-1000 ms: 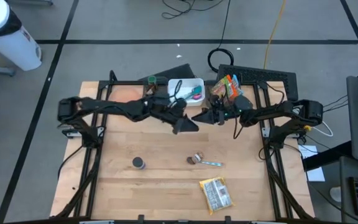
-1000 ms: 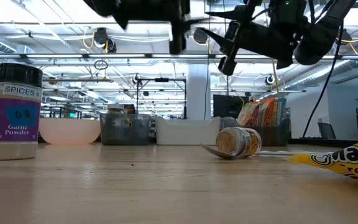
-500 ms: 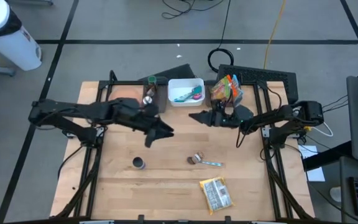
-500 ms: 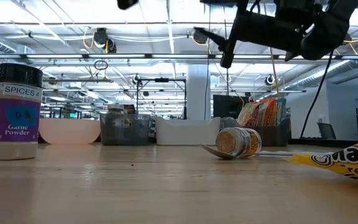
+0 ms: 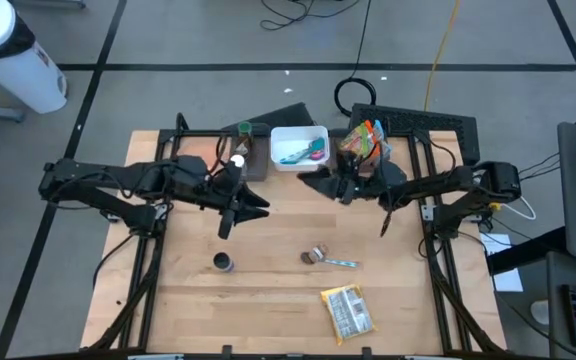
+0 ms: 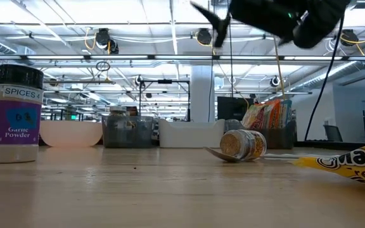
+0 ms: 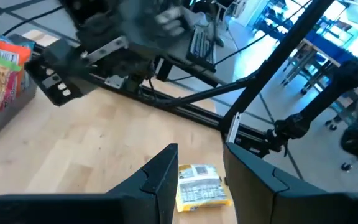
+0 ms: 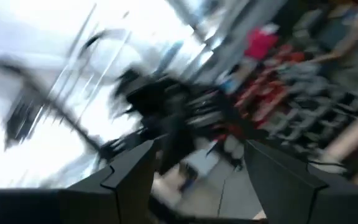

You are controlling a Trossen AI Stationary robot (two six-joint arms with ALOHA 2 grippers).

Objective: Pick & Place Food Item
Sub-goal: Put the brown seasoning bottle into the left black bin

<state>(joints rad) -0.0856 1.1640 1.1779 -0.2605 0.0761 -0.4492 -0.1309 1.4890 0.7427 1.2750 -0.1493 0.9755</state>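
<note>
A yellow snack packet [image 5: 348, 311] lies flat near the table's front edge and shows between my left fingers [image 7: 194, 185]. A small jar [image 5: 315, 255] lies on its side mid-table beside a spoon [image 5: 341, 263]. A garlic powder jar [image 5: 224, 262] stands upright left of it. My left gripper [image 5: 246, 212] hovers open above the table's left-centre, holding nothing. My right gripper [image 5: 320, 183] hangs open high over the far centre, near the white bin [image 5: 299, 146], tipped upward and holding nothing.
Along the far edge stand the white bin with teal items, a grey bin with a colourful snack bag [image 5: 363, 140], a clear bin [image 6: 128, 131] and a pink bowl [image 6: 71, 133]. Bare wood lies between the jars and the far bins.
My left gripper has pulled back from the table's centre toward its left edge and risen, rolling as it went. My right gripper has drawn slightly up and tipped its fingers higher. The items on the table have stayed put.
</note>
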